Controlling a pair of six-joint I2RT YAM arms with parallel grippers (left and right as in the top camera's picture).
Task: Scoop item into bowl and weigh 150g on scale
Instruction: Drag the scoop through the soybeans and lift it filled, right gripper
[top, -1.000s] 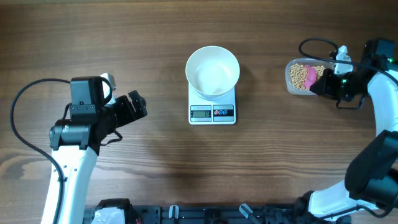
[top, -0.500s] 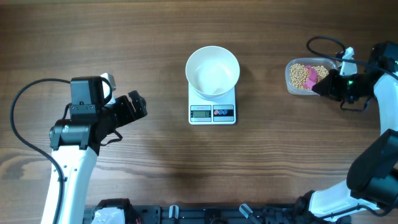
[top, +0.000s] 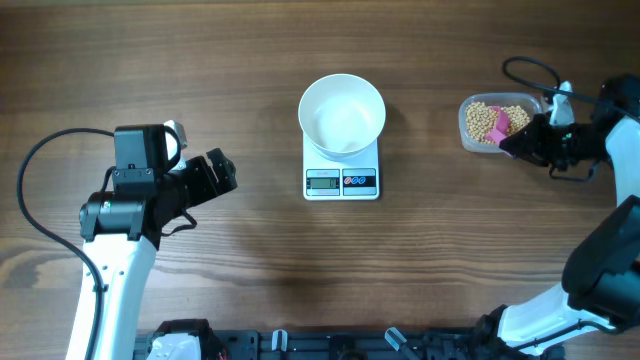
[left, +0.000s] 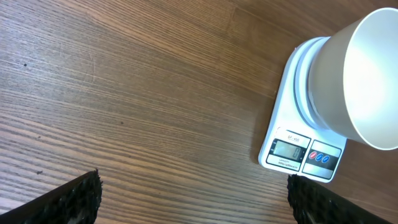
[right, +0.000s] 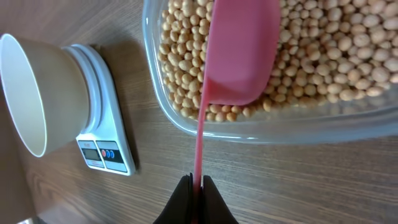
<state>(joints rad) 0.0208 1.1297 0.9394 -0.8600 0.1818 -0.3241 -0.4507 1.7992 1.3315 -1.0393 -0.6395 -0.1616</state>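
where the beans lie: the beans (right: 323, 50) fill a clear container (right: 261, 134) at the right side of the tabletop (top: 250, 60), well apart from the bowl.
scoop: a pink scoop (right: 239, 56) has its head down among the beans; its thin handle runs out over the container's rim to the right claw.
scoop load: the wrist view shows only plain pink on the head, so it may be empty or turned away; i cannot tell.
right claw: the right claw (right: 197, 186) is clenched on the end of the scoop handle, both fingers pinched flat against it.
bowl: the bowl (top: 342, 115) stands upright on the scale (top: 342, 182) at mid-tabletop; no beans show inside it.
key relation: from the right claw the beans lie straight ahead along the handle, and the bowl lies beyond them toward the left arm's side.
long axis: the scoop points roughly at the far side of the table, crosswise to the direction of the bowl, head leading and handle trailing.
nearer arm: the right arm, by far, for both beans and scoop.
left claw: the left claw (top: 218, 175) is released, jaws spread wide over bare wood on the left, gripping nothing.
writing: the scale has a grey display beside red and blue buttons; neither its digits nor the small print under it are legible.
step, judged: the first scoop, with nothing weighed yet.
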